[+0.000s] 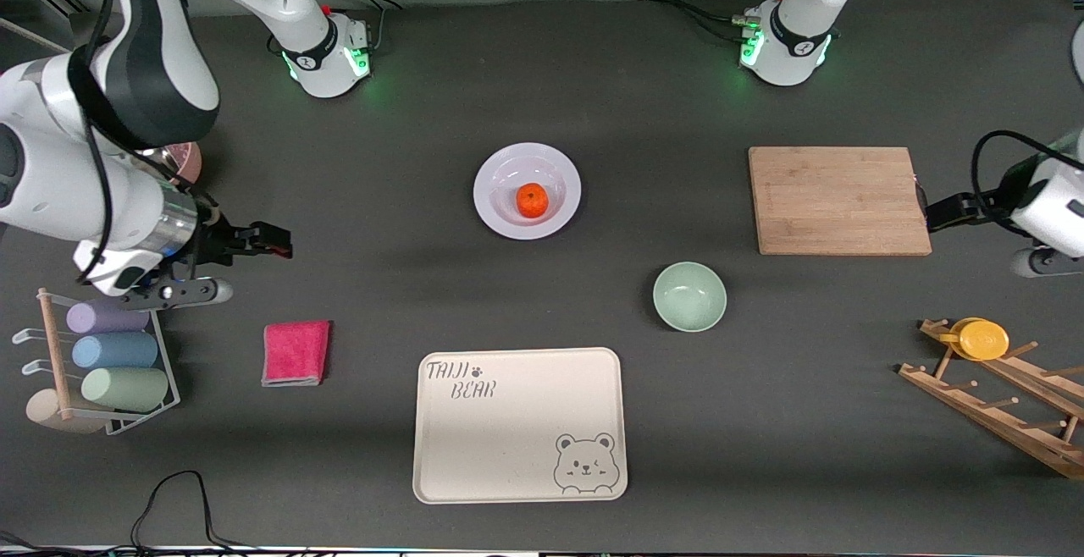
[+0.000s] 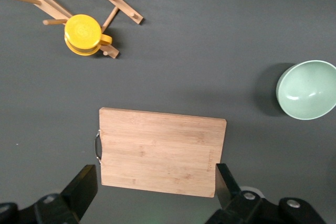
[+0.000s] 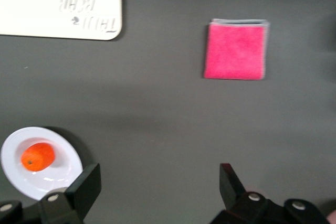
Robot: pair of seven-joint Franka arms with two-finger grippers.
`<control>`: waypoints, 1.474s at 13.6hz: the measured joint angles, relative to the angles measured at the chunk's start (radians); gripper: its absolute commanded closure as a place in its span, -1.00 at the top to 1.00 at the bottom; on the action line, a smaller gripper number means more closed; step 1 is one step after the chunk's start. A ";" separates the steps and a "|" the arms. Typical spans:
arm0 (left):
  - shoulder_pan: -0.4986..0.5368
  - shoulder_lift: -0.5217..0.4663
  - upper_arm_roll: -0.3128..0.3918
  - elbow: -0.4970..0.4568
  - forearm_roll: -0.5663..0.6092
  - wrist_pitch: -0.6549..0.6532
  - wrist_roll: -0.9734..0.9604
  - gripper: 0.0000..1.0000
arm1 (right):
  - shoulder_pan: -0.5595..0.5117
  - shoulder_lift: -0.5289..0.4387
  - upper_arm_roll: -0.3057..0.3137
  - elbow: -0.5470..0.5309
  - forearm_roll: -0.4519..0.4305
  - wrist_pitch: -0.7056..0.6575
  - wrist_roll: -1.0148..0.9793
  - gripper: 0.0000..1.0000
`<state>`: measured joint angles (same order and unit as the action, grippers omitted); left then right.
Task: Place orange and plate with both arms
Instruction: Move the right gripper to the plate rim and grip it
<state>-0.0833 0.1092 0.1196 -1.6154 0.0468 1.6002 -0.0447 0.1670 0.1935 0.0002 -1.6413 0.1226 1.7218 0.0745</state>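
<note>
Orange [image 1: 532, 200] fruit sat in the white plate [image 1: 501, 206] mid-table. Right gripper [image 3: 157, 182] hung with fingers wide over bare table near the pink cloth [image 1: 295, 353]; left gripper [image 2: 155, 187], fingers also wide, hung over the cutting board [image 1: 838, 200].

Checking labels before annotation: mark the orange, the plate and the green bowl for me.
orange [image 1: 532, 200], front view, middle of the fruit's top.
plate [image 1: 492, 204], front view, bare rim toward the right arm's end of the table.
green bowl [image 1: 689, 296], front view, inside of its well.
</note>
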 measured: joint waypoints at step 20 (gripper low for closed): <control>0.096 -0.103 -0.158 -0.120 0.006 -0.055 0.006 1.00 | 0.064 0.122 -0.012 -0.556 1.002 0.299 -0.547 1.00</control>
<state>0.0129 0.0063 -0.0387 -1.7357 0.0526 1.5454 -0.0384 0.2306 0.3151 -0.0121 -2.1973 1.1249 2.0205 -0.4729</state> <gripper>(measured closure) 0.000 0.000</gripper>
